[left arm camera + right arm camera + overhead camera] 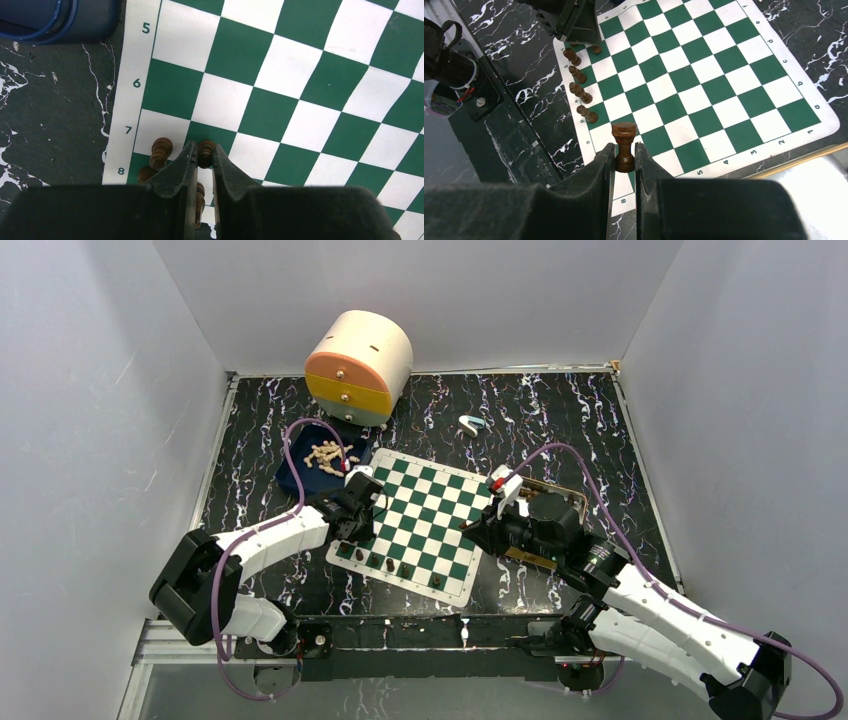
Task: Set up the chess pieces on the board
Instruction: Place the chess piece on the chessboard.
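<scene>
Right pincer (pixel 624 151) pinching dark rook (pixel 624 131) at board (pixel 704 85) edge; left pincer (pixel 204 152) clamps dark piece (pixel 206 147).

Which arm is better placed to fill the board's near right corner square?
Probably right. The right claw is shut on a dark rook by that corner of the board; the left claw grips a dark pawn at the opposite, left end.

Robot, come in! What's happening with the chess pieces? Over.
Left end effector shut on dark piece at row 7. Right end effector shut on dark rook near board corner. Other dark pieces stand along the edge row.
</scene>
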You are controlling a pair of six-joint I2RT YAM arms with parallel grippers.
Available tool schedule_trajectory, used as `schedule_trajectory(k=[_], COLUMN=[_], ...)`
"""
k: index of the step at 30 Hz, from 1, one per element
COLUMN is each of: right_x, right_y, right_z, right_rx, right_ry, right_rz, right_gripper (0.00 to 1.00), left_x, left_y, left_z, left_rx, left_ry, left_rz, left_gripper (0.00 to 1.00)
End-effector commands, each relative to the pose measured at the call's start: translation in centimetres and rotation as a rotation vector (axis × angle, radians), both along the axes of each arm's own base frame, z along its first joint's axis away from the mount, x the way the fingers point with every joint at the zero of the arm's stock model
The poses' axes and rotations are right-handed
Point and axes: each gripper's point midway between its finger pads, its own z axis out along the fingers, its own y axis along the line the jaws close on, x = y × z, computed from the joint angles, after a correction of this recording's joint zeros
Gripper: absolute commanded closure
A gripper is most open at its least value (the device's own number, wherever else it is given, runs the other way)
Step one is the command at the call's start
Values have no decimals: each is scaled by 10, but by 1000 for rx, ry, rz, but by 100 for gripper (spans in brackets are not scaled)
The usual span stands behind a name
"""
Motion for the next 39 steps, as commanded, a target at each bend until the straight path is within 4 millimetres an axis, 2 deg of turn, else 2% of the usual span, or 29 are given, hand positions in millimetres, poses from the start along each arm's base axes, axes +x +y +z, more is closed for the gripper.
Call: schedule_trajectory(k=[1,8,29,34,37,39], right_x=[6,4,0,-3,-2,-2], right_y=[-2,-1,1,8,13,18], right_z=[14,13,14,12,12,13], right_rx=[16,22,43,51,49,50], right_ry=[-59,-54,-30,-8,-7,-13], right_rz=[-17,-12,-6,27,44,70], right_gripper=[86,85,84,84,83,83], left_x=[-4,-6,-3,4,8,8], left_y=[3,-1,-2,-12,-26,-45], left_z=[-4,-4,12,43,74,98], left_rx=[10,-8,-11,-80,-182,-289], left_ry=[7,20,1,-42,-92,-113], left_rz=[5,-3,-5,7,0,-48], left_gripper=[95,85,77,72,69,65])
